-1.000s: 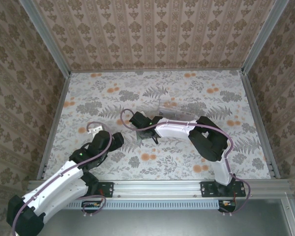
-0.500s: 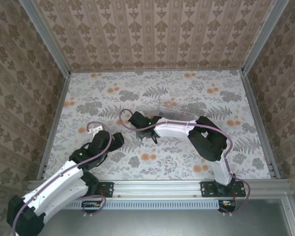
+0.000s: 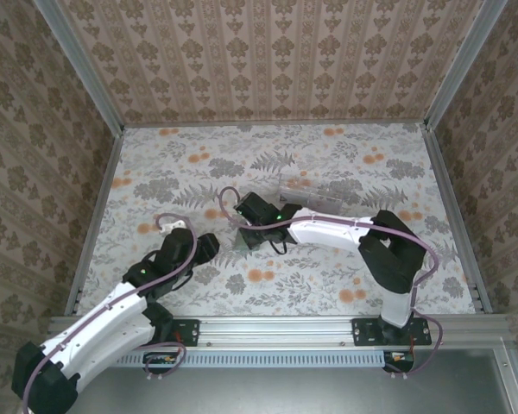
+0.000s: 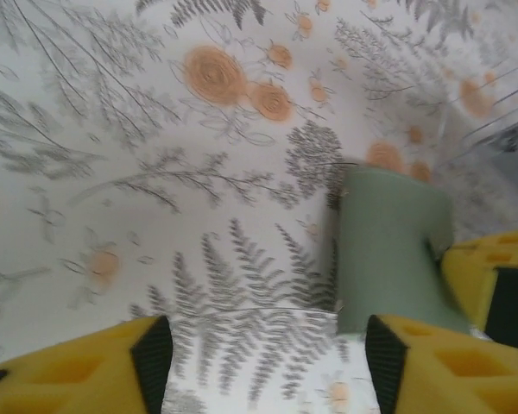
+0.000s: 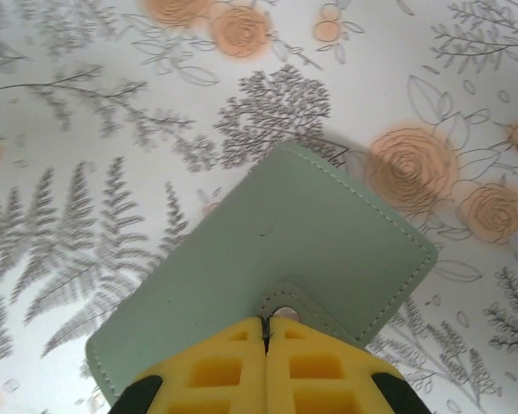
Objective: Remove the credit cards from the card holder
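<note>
Card holder (image 5: 268,259), grey-green, lies folded shut on the floral table (image 3: 155,172) near its middle, stitched outer face up, so the inside panels and whatever they hold are hidden. In the right wrist view its near edge runs under the yellow fingers and its lower left corner is almost cut off by the frame. The right gripper (image 5: 266,329) stands over the snap tab with its jaws pressed together, no gap between the pads. The tab's metal stud shows just beyond the tips, but whether the tab is pinched between them or merely touched cannot be told. From above, the right gripper (image 3: 257,226) covers most of the card holder (image 3: 247,241), leaving a pale green sliver showing. The left gripper (image 4: 268,362) is low over the table just beside the holder, its jaws apart with only patterned cloth between them. In that blurred view the holder (image 4: 388,250) stands ahead of the right-hand finger, its far end soft. A clear tray (image 3: 315,197) behind the right arm is faint and hard to outline.
</note>
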Controlling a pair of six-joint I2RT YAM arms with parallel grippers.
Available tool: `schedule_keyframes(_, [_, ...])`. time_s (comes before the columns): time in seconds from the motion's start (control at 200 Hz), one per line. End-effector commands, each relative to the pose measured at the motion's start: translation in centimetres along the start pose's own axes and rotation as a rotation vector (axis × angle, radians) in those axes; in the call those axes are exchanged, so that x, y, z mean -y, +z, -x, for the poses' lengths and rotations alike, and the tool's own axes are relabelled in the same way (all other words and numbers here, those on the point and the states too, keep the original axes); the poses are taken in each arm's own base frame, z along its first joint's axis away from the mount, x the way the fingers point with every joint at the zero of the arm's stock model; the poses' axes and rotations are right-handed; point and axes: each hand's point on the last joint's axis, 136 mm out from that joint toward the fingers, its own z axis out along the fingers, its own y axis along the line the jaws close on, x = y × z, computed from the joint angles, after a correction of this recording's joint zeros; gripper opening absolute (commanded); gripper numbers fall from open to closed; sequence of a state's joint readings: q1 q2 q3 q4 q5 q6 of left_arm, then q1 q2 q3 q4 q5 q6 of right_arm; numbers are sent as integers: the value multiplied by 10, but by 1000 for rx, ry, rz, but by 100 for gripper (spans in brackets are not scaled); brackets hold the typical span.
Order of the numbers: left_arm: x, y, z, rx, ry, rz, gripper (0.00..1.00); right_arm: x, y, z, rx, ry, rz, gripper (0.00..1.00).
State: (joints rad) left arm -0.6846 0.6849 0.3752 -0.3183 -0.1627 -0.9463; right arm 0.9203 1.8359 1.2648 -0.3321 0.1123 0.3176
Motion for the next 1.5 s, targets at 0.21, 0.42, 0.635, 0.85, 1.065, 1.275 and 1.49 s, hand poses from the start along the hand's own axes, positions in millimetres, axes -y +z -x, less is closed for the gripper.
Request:
schedule_keyframes(0.21, [39,19,-20,-89,-143,-215,0,-24,-2,-14,22,2,119,0])
schedule_keyframes(0.42, [45,34,-35,-134,-166,-211,0,-27,1,-17,22,9,136,0])
schedule_keyframes(0.635, [54,50,-49,-174,-149,-189,0,-27,2,-19,28,23,145,0])
schedule_keyframes(0.85, [34,69,-72,-221,-174,-61,0,-28,3,-21,34,43,157,0])
schedule_keyframes(1.065, [-6,71,-87,-237,-191,153,0,-27,-1,-21,54,65,163,0])
schedule_keyframes(1.275, [-39,65,-95,-232,-227,284,0,-11,-21,-16,110,97,126,0])
schedule_keyframes(1.49, [-45,64,-95,-223,-224,315,0,17,-37,-21,144,153,80,0])
